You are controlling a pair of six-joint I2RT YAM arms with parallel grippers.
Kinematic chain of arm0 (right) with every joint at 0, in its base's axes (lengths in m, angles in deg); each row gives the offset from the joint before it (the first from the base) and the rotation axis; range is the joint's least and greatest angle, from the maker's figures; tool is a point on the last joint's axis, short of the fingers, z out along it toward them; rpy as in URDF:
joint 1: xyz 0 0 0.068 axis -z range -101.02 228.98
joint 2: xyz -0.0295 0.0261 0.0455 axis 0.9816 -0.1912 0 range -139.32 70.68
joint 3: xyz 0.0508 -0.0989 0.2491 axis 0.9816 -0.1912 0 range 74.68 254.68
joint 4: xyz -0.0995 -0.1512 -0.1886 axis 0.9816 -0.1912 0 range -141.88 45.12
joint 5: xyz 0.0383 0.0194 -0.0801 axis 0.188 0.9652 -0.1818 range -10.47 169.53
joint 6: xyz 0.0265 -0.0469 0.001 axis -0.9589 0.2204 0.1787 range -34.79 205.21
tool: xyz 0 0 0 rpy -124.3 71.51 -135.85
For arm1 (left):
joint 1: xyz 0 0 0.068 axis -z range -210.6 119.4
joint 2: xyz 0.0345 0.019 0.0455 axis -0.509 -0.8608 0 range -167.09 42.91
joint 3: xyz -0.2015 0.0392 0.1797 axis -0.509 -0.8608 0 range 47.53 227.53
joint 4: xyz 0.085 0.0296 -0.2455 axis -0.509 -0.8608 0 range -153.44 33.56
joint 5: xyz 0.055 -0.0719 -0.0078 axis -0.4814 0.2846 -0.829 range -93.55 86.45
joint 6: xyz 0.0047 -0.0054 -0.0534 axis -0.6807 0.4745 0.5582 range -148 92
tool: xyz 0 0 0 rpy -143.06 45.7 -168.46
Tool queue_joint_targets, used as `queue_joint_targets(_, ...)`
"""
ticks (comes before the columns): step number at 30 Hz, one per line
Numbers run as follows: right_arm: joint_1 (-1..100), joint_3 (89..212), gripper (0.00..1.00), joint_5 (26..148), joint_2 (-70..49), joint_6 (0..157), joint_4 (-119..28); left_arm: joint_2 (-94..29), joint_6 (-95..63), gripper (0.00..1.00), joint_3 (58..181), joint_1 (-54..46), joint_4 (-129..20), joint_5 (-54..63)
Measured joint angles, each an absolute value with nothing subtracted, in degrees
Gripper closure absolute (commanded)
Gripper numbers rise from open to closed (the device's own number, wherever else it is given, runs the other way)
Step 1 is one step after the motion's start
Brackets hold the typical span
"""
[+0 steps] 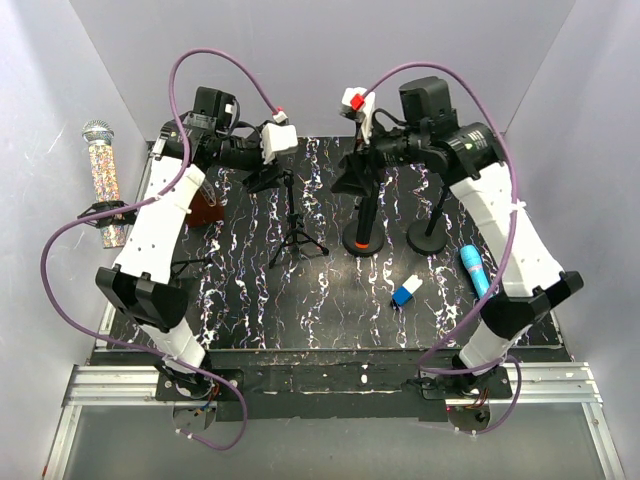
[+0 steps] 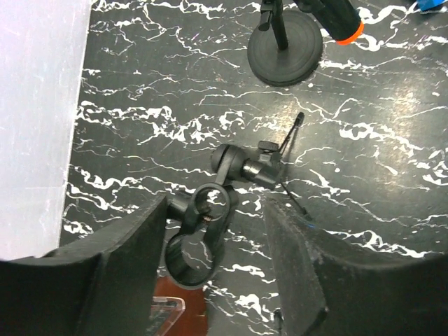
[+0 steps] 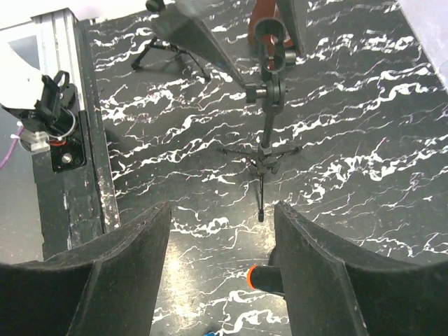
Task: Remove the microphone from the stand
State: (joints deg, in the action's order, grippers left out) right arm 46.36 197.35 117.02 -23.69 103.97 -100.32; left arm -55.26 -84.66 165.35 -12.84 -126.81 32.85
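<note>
Black with an orange ring at its low end, one microphone [image 2: 329, 14] slants down beside a round-based stand [image 2: 283, 56], under the right end effector [image 3: 222, 210], whose fingers are spread with nothing between them. Its upper end is hidden, so I cannot tell whether a clip holds it. The left end effector [image 2: 215, 210] is released, its fingers flanking the empty clip [image 2: 199, 241] of a tripod stand [image 1: 292, 228]. A blue microphone [image 1: 475, 270] lies on the marbled surface [image 1: 300, 310].

Tripod stand [image 1: 297, 228], orange-ringed post [image 1: 362, 240] and round-base stand [image 1: 428, 235] line the middle of the mat [image 1: 300, 320] (narrow gaps between).
</note>
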Motion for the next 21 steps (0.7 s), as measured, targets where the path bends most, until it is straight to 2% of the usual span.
queue_joint_targets(2, 46.2, 197.0, 0.33, 117.1, -25.2, 104.1, -100.3, -55.1, -85.1, 0.54, 164.8, -12.9, -126.1, 32.9)
queue_joint_targets(4, 46.2, 196.7, 0.33, 117.4, -27.2, 104.4, -100.3, -54.2, -85.2, 0.64, 162.6, -12.9, -123.5, 32.7)
queue_joint_targets(10, 46.3, 196.8, 0.32, 118.9, -33.6, 106.1, -100.5, -49.6, -83.3, 0.78, 154.7, -12.8, -116.2, 31.4)
queue_joint_targets(13, 46.2, 198.3, 0.29, 120.0, -36.8, 107.8, -101.6, -47.4, -82.5, 0.98, 152.0, -12.8, -114.1, 30.6)
queue_joint_targets(21, 44.3, 199.0, 0.28, 120.9, -41.4, 111.2, -102.4, -35.0, -81.5, 1.00, 141.3, -12.8, -109.0, 27.9)
